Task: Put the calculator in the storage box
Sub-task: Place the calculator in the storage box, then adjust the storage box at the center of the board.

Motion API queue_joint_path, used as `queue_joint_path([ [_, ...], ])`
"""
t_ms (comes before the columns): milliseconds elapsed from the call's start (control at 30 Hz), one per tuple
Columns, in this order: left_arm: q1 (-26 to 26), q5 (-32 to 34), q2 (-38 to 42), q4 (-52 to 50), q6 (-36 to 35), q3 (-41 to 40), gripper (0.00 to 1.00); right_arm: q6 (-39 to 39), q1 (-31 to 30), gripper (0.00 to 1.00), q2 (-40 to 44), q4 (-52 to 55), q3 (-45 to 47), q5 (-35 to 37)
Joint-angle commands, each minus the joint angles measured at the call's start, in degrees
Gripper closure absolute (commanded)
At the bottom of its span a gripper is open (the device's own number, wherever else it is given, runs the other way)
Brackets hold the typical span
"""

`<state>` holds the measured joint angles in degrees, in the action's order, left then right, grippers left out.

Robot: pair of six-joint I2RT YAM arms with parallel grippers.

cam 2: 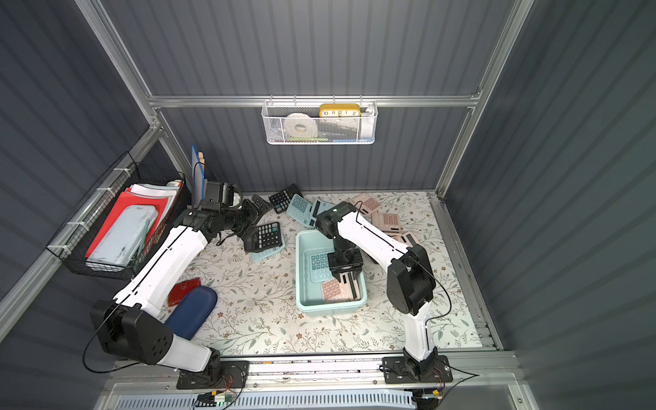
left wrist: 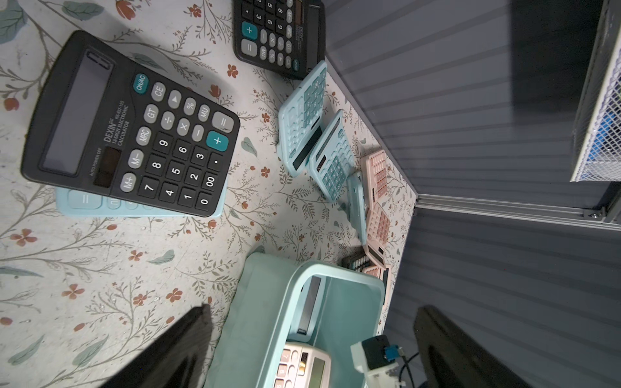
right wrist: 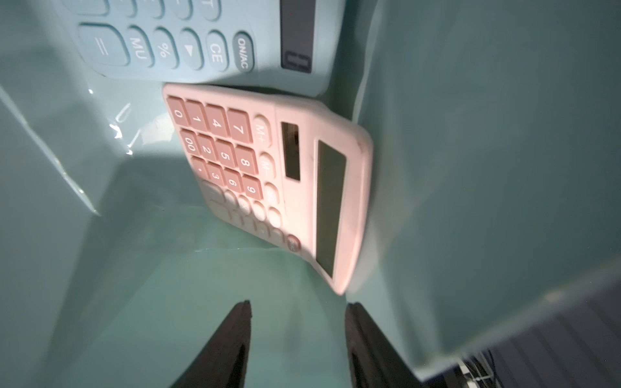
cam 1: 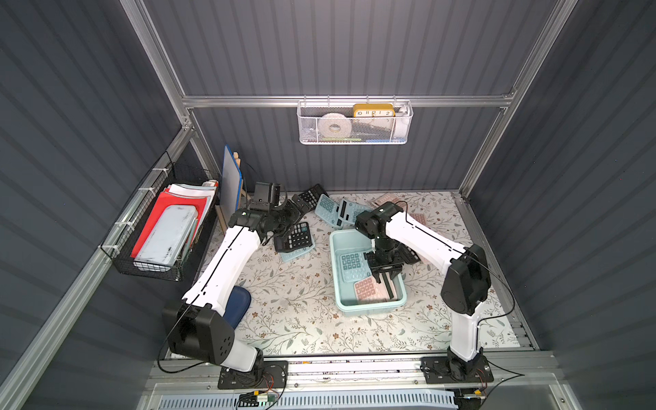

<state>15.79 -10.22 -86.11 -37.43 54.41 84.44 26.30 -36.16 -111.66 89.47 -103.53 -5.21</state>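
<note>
1. My right gripper (cam 1: 385, 287) reaches down into the storage box (cam 1: 372, 308), fingers pointing at its floor.
2. State, right: the jaws stand apart and hold nothing. In the right wrist view, bare box floor shows between the fingers (right wrist: 235, 336).
3. The pink calculator (right wrist: 268, 168) lies keys up in the near end of the box, clear of my fingers. Its display end is tipped up against a box wall. Its outline is sharp in that view.
4. A blue calculator (cam 1: 351, 264) lies keys up in the far end of the box, just beside the pink one.
5. The box stands on the table (cam 1: 301, 319), right of centre, long side running from near edge to far edge.
6. State, left: my left gripper (left wrist: 316, 309) is spread wide and empty. It hovers over the far left part of the table.
7. Beside it, a black calculator (left wrist: 134, 127) rests on top of a second blue one (left wrist: 84, 201).
8. More calculators, black, blue and pink, lie along the far edge towards the far right corner.
</note>
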Motion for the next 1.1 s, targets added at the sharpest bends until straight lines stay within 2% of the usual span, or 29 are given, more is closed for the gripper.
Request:
queue_joint_path([
  [0,0.28,0.9,0.71,-4.28,-2.39,1.22,0.01,-1.14,2.49,0.47,3.91,1.99,-1.23,-0.84],
  [433,0.29,0.67,-0.86,-9.21,-5.11,1.61,0.01,-2.84,8.68,0.44,14.53,-8.02,7.79,-4.43],
  [667,0.29,-4.46,-2.63,-8.02,-5.21,0.33,0.01,-4.5,12.31,0.32,18.06,-13.77,13.05,-7.08],
  [800,0.29,-6.15,-2.78,-7.78,-5.76,0.04,0.01,-6.33,13.3,0.31,18.24,-17.29,17.43,-8.39],
  [1067,0.3,-8.65,-3.19,-7.61,-5.81,-2.08,0.01,-7.04,13.26,0.31,15.26,-21.28,20.64,-20.6],
])
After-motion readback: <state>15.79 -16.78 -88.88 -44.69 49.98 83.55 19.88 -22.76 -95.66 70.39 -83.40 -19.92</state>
